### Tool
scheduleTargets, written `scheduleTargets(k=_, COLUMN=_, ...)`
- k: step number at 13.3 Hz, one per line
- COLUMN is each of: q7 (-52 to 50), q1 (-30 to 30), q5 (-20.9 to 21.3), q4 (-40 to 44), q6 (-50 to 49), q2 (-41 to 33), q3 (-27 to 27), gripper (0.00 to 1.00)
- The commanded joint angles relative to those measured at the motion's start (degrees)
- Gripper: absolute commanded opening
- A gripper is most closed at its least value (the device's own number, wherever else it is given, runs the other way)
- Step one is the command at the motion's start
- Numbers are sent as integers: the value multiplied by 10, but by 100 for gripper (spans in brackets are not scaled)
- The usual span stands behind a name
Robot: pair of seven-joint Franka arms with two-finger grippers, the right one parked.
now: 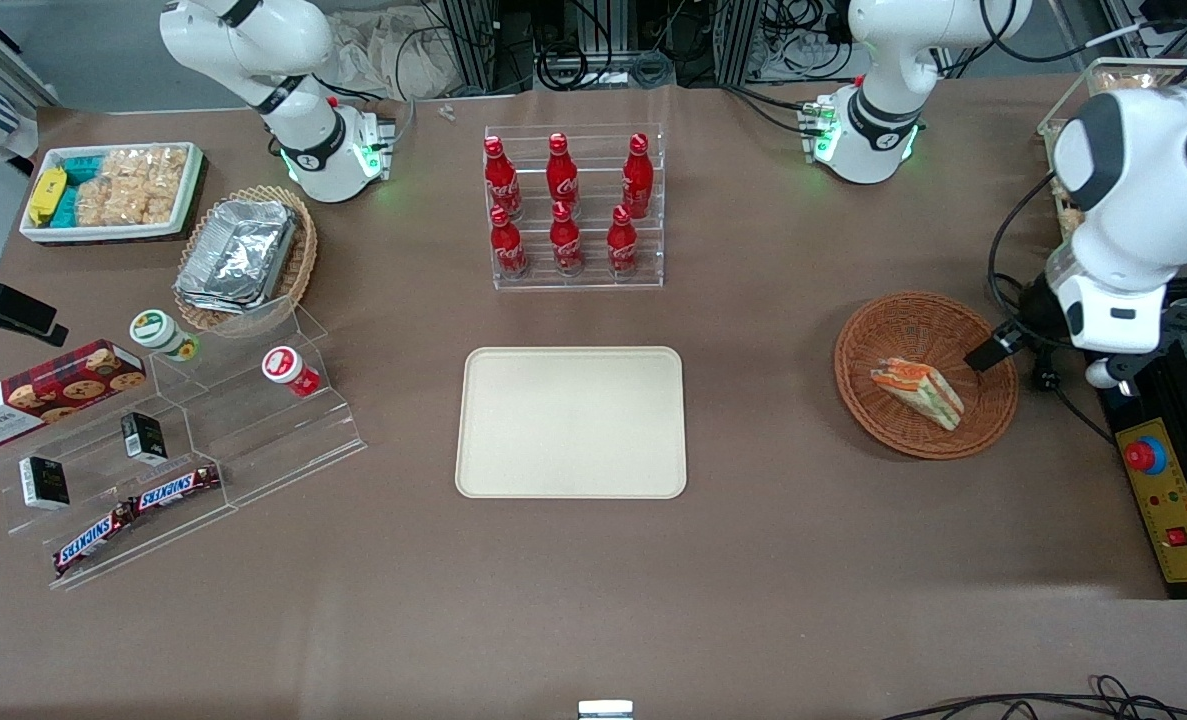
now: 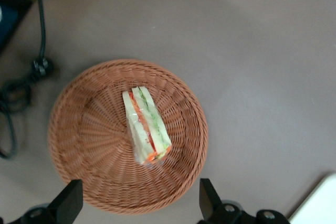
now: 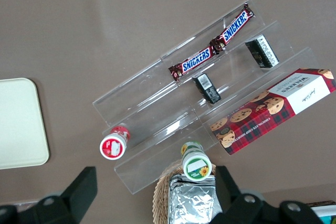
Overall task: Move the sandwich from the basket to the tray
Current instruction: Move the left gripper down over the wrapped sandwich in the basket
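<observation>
While the gripper [image 2: 137, 203] hangs above the basket [image 1: 873, 330] with its two fingers [image 2: 69, 200] spread wide and nothing between them, one sandwich [image 1: 919, 390] lies inside that basket, on its side with the filling layers showing. One basket, round, brown wicker, sits toward the working arm's end of the table [image 1: 753, 560]. In the front view only one dark fingertip shows, over the basket rim, apart from the sandwich. In the wrist view both fingers straddle the basket's edge, and the sandwich [image 2: 146, 125] rests near the middle of the weave, not touched.

One tray [image 1: 571, 422], cream, flat, rounded corners, lies at mid table, well apart from the basket, with nothing on it. A corner of the tray [image 2: 317, 203] shows in the wrist view.

Farther from the front camera than the tray stands one clear tiered rack [image 1: 578, 280] with six red cola bottles [image 1: 565, 238], three per row.

Toward the parked arm's end: one lighter wicker basket [image 1: 298, 255] holding stacked foil containers [image 1: 236, 252]; one white bin [image 1: 113, 232] of bagged snacks; one clear stepped stand [image 1: 253, 455] with two Snickers bars [image 1: 138, 510], two small dark packs [image 1: 142, 437], two small round cups [image 1: 288, 368]; one cookie box [image 1: 48, 390] beside it.

One black cable [image 2: 16, 93] lies on the table near the basket.
</observation>
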Motion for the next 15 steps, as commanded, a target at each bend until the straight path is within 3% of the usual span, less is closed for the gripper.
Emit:
scheduleTargets(k=1, q7=-120, q1=0, q5=-2, q4=-11, q6=52, q2=41, q3=7, gripper=100)
scheduleTargets(k=4, q7=-240, q1=-1, q5=-1, q4=-12, q6=113, q2=99, q3=7, gripper=100)
scheduleTargets(k=15, q7=-253, q1=-5, q5=2, q4=-66, q6=187, q2=144, q3=7, gripper=100)
